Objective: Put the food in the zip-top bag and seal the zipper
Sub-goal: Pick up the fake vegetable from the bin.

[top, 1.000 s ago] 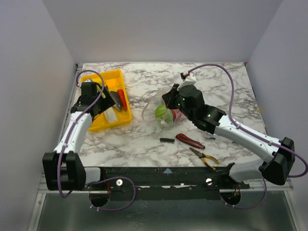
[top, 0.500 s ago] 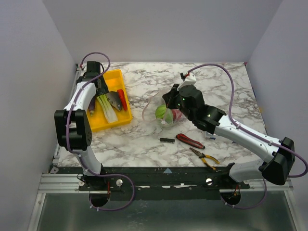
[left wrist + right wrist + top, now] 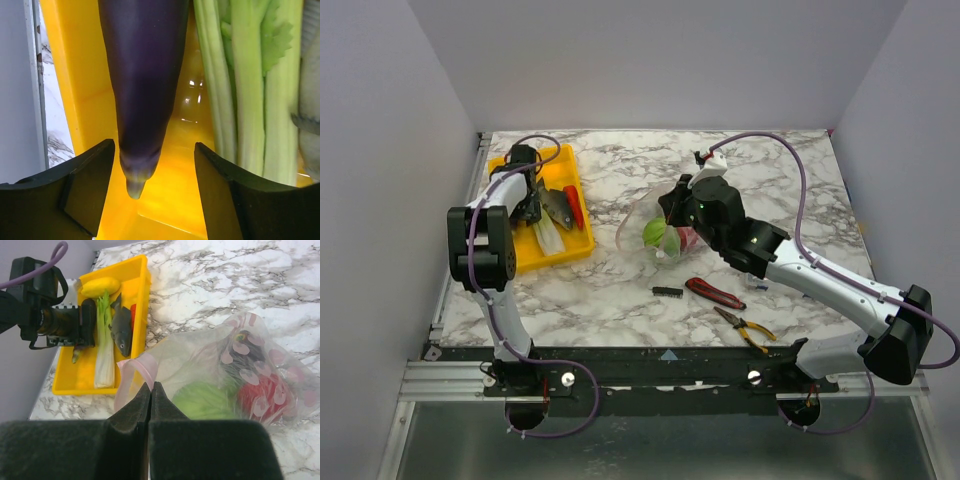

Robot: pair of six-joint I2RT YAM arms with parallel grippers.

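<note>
Over marble table (image 3: 620, 290), apparently fetching aubergine (image 3: 142, 75): left gripper (image 3: 152, 150) spread around its tip, right gripper (image 3: 150, 390) clamped on zip-top bag (image 3: 200, 360); next, close and lift.

White-and-grey marbled desk (image 3: 620, 290) between plain pale walls (image 3: 660, 60) at 9, 12 and 3 o'clock, black rail (image 3: 620, 360) along 6 o'clock, soft even light.

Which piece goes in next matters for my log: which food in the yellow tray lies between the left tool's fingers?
The purple aubergine, its tip between the fingers of the open left tool; the celery lies outside them.
</note>
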